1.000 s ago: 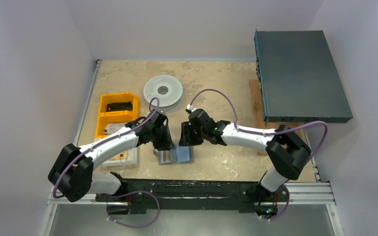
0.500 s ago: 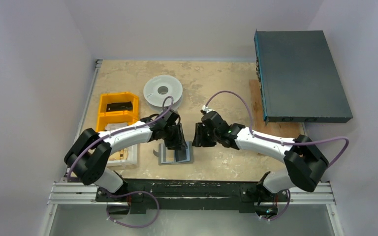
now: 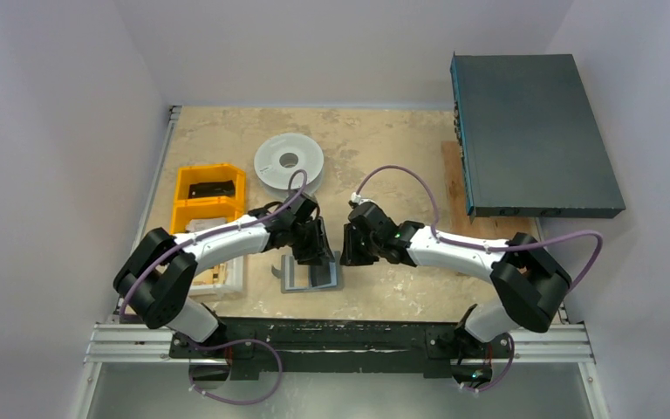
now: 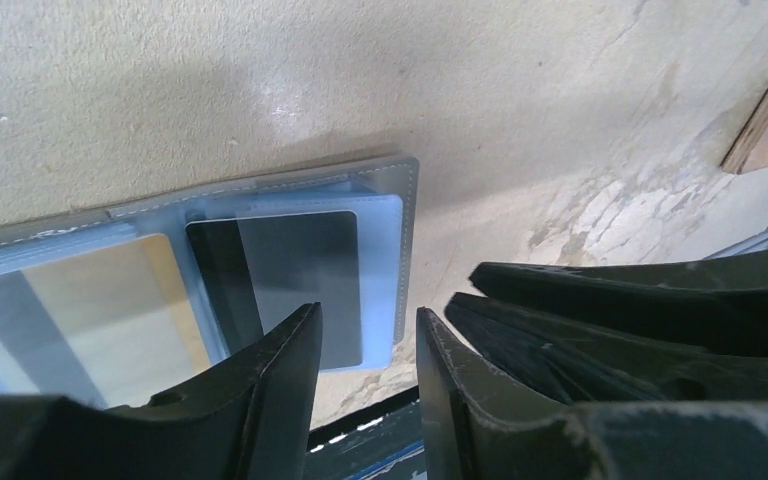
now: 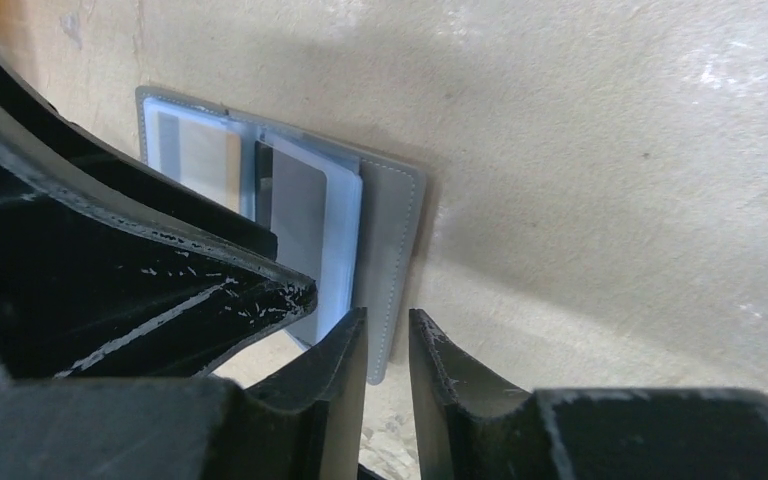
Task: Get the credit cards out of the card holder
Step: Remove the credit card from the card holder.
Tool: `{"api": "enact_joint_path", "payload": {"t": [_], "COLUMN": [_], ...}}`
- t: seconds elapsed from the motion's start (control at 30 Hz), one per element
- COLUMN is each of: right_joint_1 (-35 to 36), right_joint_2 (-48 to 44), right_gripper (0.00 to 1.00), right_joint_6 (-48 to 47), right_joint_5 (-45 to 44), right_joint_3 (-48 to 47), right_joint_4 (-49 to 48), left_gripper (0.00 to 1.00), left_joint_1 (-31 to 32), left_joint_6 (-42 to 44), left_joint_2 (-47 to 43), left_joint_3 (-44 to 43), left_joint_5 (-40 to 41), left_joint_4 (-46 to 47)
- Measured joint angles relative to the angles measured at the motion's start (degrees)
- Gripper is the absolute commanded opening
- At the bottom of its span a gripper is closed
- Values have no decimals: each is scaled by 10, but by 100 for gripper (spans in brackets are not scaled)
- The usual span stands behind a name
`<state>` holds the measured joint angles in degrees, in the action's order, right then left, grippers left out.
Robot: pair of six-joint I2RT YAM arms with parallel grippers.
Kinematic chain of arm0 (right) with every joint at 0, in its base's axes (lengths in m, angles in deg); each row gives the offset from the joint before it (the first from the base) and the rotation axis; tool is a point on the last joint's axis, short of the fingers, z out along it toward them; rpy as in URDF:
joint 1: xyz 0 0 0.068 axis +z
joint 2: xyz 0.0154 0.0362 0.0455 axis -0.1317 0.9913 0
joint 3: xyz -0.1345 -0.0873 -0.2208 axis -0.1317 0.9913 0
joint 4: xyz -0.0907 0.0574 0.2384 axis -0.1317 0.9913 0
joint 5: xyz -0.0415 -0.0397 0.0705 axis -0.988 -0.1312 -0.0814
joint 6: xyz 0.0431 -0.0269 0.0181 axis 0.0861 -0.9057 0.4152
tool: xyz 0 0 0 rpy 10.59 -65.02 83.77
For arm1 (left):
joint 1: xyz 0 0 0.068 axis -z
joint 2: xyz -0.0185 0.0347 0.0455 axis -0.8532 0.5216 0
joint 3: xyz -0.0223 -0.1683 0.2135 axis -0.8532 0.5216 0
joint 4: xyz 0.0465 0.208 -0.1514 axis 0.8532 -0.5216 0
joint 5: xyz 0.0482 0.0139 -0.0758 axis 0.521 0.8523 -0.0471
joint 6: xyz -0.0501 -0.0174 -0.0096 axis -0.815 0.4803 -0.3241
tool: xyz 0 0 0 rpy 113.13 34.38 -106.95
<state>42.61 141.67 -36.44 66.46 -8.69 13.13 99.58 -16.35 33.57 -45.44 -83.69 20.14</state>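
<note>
The slate-grey card holder [image 3: 311,278] lies open and flat on the table near its front edge. In the left wrist view it [image 4: 408,215] shows clear bluish sleeves with a dark grey card [image 4: 295,275] and a tan card [image 4: 100,300] inside. My left gripper [image 3: 317,253] [image 4: 368,315] is open, its jaws over the dark card's right end. My right gripper [image 3: 354,251] [image 5: 388,318] is open by a narrow gap, just above the holder's right edge [image 5: 395,230]. The two grippers almost touch.
Two yellow bins [image 3: 209,202] stand at the left, one with a black item [image 3: 209,188]. A pale round spool [image 3: 290,161] lies behind the grippers. A dark flat box [image 3: 532,135] and a wooden board [image 3: 455,179] are at the right. A white tray [image 3: 229,276] sits left of the holder.
Both grippers shifted right along the holder. The left one now covers the blue sleeve that showed one second ago. The right one then edged back left toward the holder's edge.
</note>
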Motion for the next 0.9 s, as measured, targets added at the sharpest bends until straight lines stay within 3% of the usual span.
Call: {"api": "enact_joint_path", "payload": {"t": [0.5,0.9], "right_joint_1": [43,37], "right_joint_2": [58,104], "right_gripper": [14,9], "right_joint_6": [3,8], "right_joint_5": [5,14], "right_joint_3": [-65,-44], "right_joint_4": [-18,-26], "left_gripper": [33,32], "left_joint_1": [-53,-61], "left_joint_6": [16,32], "left_joint_2": [-63,-66], "left_joint_3": [30,72], "left_joint_5": [9,-7], "left_joint_4": [-12,-1]}}
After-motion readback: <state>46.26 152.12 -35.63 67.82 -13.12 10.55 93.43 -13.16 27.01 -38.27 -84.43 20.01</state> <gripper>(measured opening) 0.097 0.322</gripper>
